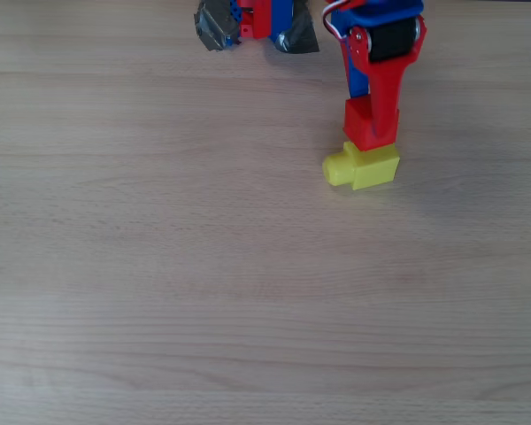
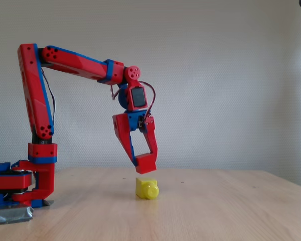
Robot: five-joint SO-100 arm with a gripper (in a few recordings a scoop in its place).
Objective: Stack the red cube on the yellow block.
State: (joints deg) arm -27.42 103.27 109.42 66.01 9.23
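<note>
One red cube (image 2: pixel 146 164) is clamped in the tool (image 2: pixel 145 161), held just above the yellow block (image 2: pixel 147 188), w/ a thin gap. Yellow block sits on the worktop (image 2: pixel 215 211), stub toward the camera in the fixed view.

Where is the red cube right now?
In the fixed view the red cube is held in the gripper, just above the yellow block, near the table's middle.
</note>
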